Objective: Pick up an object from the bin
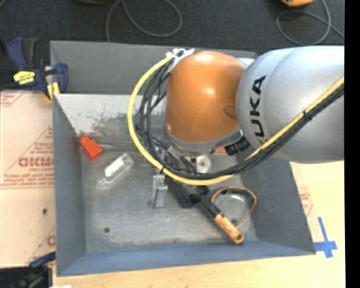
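Claw [159, 192] hangs low over bare bin [69, 221] floor, under the arm's orange cover [201, 95]. We can't tell how wide it stands, since the cover hides most of it. We see nothing in it.

All places taken from the claw:
- dark-shafted tool [204, 206]: just beside it, view-right. Its long axis runs diagonally, from next to the claw out view-right and toward the near wall, ending in a wooden handle [229, 228]. A thin wire loop [247, 200] sits by that end.
- clear plastic piece [117, 168]: near, view-left and slightly toward the far wall, lying tilted and apart from the claw.
- orange block [91, 147]: farther out the same way, well apart.

Our read: the tool is the nearest candidate, but the claw sits off its dark end, not astride it. The next move needs a short shift view-right, closing across the shaft rather than along it.
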Available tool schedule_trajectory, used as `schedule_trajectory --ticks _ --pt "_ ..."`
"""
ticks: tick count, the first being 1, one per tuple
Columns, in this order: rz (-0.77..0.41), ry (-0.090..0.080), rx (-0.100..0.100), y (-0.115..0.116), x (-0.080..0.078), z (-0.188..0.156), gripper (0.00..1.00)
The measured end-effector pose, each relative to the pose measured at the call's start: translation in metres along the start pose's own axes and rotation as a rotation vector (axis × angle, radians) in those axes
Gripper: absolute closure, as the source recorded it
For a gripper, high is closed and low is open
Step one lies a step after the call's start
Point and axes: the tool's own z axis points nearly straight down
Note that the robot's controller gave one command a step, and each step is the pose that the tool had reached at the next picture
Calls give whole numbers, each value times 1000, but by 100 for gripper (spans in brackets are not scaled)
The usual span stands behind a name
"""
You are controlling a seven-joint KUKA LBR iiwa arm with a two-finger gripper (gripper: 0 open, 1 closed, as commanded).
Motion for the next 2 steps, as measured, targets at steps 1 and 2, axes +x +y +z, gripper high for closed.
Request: schedule_trajectory --ticks 1,2 --pt "-20 -6 -2 10 -25 55 0" --pt "-107 -6 -1 41 -68 87 0"
